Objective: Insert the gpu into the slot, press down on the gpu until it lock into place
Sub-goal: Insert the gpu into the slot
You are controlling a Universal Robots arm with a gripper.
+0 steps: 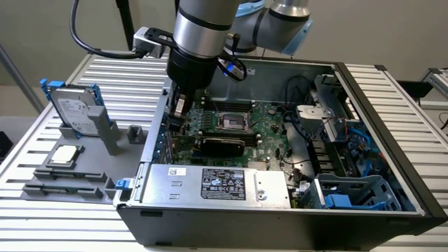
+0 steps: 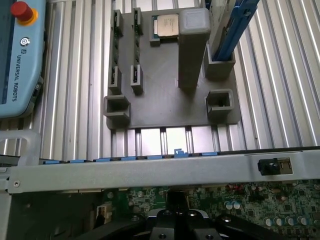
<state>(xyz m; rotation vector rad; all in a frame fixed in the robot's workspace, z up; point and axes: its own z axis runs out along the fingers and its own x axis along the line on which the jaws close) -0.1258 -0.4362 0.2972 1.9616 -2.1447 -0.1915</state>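
A slatted metal desk [image 1: 392, 94] carries an open computer case [image 1: 294, 210] at centre frame and a grey parts holder [image 1: 66, 181] at lower left. The arm's gripper [image 1: 178, 113] reaches into the case at its upper-left side, over the motherboard [image 1: 263, 139]; it is shut and empty. The gpu [image 1: 222, 144] lies at centre, apparently seated, its locking unconfirmed.

I see a green motherboard [image 1: 231, 126] inside the black case [image 1: 392, 157], and at seven o'clock of it a silver power-supply box [image 1: 210, 184] with a black label. The grey fixture plate [image 2: 165, 85] carries a silver chip [image 2: 166, 25].
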